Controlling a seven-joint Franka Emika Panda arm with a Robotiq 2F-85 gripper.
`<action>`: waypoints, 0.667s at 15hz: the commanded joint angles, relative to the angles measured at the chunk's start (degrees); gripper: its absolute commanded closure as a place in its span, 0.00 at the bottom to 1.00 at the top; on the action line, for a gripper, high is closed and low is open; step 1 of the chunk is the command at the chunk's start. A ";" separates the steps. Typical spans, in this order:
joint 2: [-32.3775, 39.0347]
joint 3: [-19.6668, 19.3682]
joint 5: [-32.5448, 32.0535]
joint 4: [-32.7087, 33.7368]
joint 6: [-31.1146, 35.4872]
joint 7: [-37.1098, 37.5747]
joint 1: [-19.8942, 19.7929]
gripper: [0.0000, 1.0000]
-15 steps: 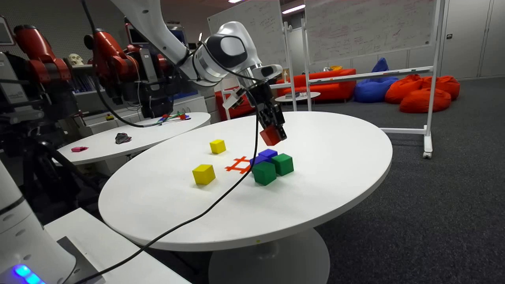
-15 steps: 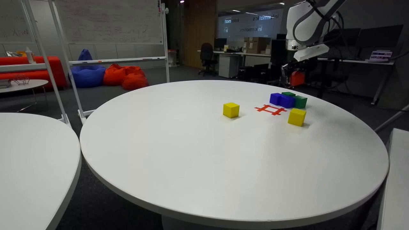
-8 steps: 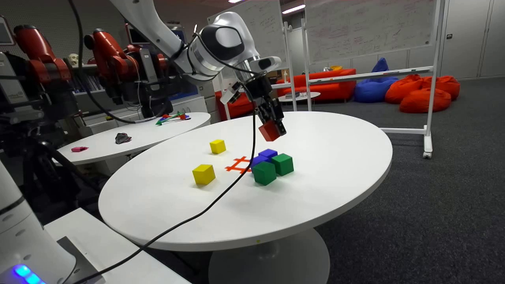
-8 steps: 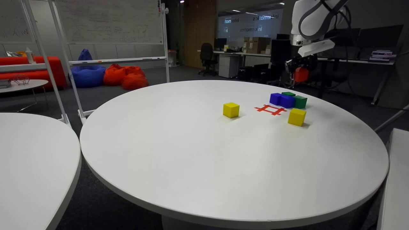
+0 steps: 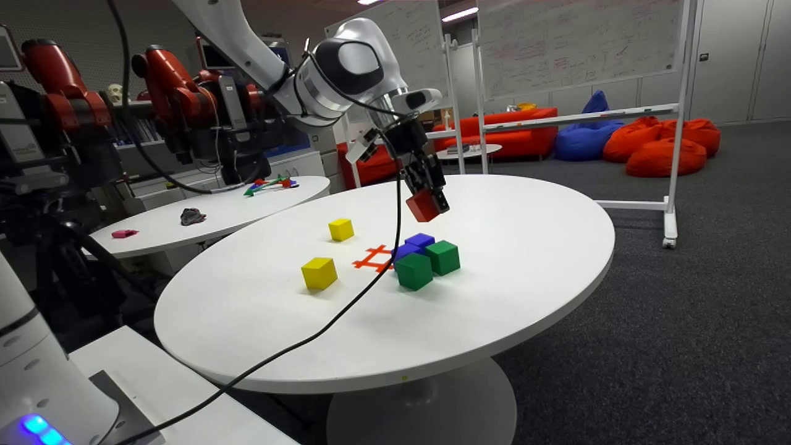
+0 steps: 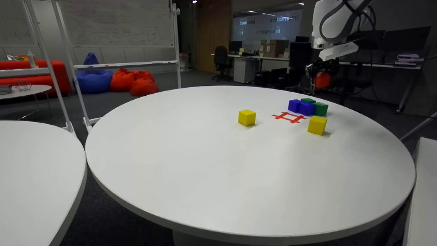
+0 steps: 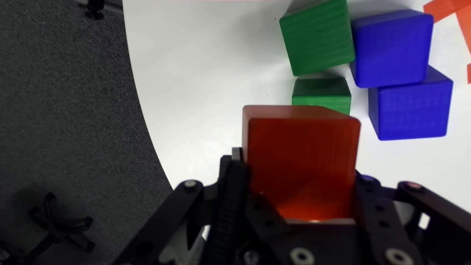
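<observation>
Low in the wrist view, we see the black two-finger claw (image 7: pixel 298 173) closed on a smooth red cube (image 7: pixel 301 154), apparently painted wood, its sides pinched at 9 and 3 o'clock. Both exterior views show the cube tilted and raised above the round white table (image 5: pixel 513 247). We judge it light, stiff and hard to damage; smooth paint may let it pivot if caught near an edge, so we favour the middle of two opposite flat faces, much as gripped here. Outward, in the wrist view, we find a green wooden-looking cube (image 7: pixel 317 36) at 12 o'clock; a second green cube (image 7: pixel 322 96), partly hidden, just past 12; a blue wooden-looking cube (image 7: pixel 392 51) at 1; a second blue cube (image 7: pixel 412 110) at 2; and, beyond them, a flat red lattice (image 7: pixel 458 7), possibly tape. Farthest, in an exterior view, a yellow wooden-looking cube (image 5: pixel 340 229) lies between 8 and 9 o'clock of the red cube, a second yellow cube (image 5: pixel 319 273) at 8.
</observation>
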 commanded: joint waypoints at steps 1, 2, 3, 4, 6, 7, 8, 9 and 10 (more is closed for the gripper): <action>0.12 2.27 0.65 0.19 0.59 -2.71 -1.32 0.69; 0.22 3.10 1.00 0.26 0.95 -3.87 -1.31 0.69; 0.31 3.68 0.86 0.30 1.02 -4.39 -1.04 0.69; 0.44 4.40 0.79 0.45 1.06 -5.04 -0.80 0.69; 0.49 5.96 0.80 0.65 1.03 -6.71 -0.51 0.69; 0.54 6.68 0.67 0.76 1.07 -7.40 -0.30 0.69; 0.82 7.34 0.52 1.10 1.15 -8.14 -0.15 0.69; 0.83 7.97 0.57 1.25 1.01 -8.86 -0.04 0.69; 1.02 8.53 0.60 1.51 1.03 -9.47 0.00 0.69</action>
